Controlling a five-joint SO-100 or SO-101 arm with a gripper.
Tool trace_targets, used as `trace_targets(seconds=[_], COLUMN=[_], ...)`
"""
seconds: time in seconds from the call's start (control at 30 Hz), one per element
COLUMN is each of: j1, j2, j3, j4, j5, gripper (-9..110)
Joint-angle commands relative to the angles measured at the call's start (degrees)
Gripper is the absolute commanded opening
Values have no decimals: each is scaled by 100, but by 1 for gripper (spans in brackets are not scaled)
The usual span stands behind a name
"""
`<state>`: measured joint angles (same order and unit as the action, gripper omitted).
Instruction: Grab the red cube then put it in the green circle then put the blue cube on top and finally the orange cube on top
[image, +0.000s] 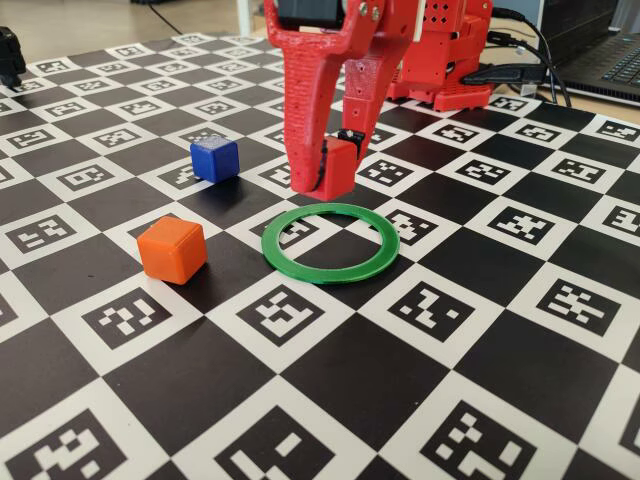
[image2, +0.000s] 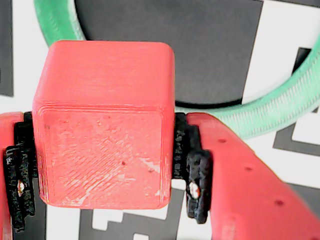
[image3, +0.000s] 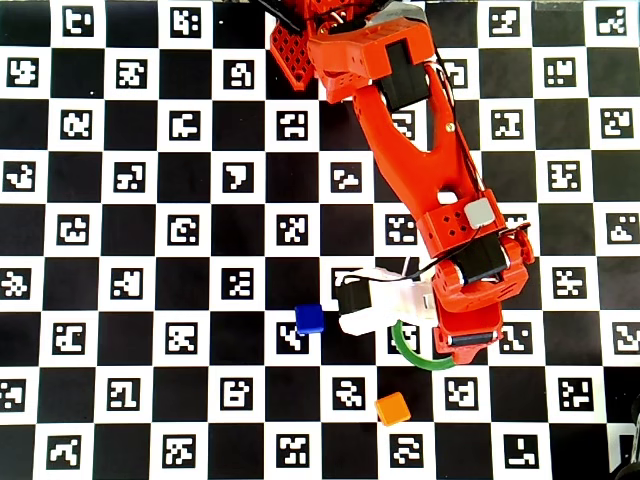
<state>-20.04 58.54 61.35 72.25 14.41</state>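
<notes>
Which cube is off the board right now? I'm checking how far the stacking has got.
The red cube: it is clamped in the gripper above the green circle. The blue cube and orange cube both sit on the board.

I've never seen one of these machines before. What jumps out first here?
The red gripper pinches a red cube just above the checkered marker board, right behind the green circle in the fixed view. In that view a blue cube and an orange cube sit loose on the board, left of the ring.

gripper (image: 322, 172) clamping red cube (image: 339, 166), above green circle's (image: 330, 243) far rim
</notes>
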Motion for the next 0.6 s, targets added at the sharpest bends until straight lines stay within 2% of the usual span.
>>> trace_targets(seconds=[0.0, 0.57], j1=[44, 62], j2=[229, 211], j3=[88, 993], j4=[-229, -817], j5=[18, 26], gripper=[7, 7])
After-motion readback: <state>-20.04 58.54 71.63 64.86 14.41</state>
